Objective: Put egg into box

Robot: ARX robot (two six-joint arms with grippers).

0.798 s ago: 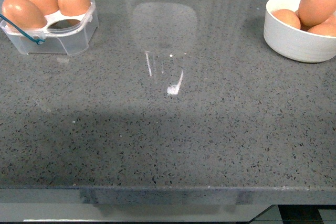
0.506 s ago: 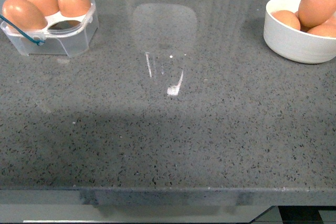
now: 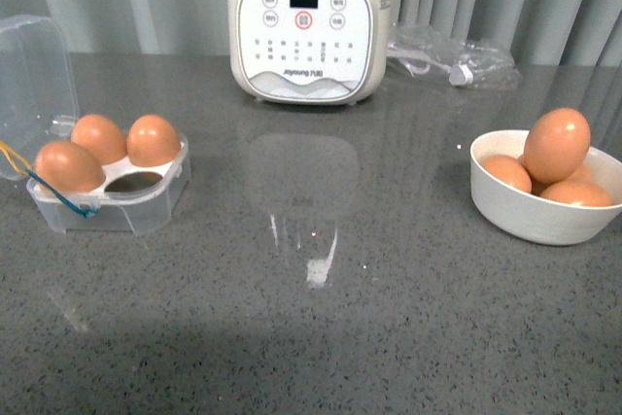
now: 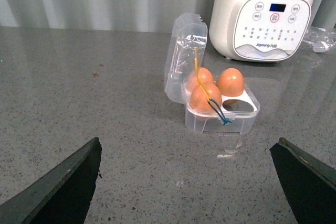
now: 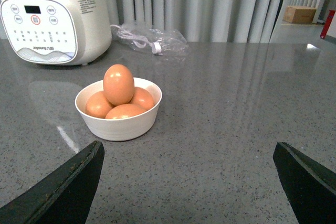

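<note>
Three slots of the box [image 3: 146, 203] are filled and one is left empty. The egg [image 3: 556, 145] to be moved, judged the topmost in the white bowl [image 3: 525, 213], is well apart from it across the desk [image 3: 321, 337]. Nothing is gripped: the left jaws and right jaws are seen spread wide and empty in the wrist views. No arm is shown in the front view; the raised lid [image 4: 184, 51] is shown best from the left wrist.
</note>
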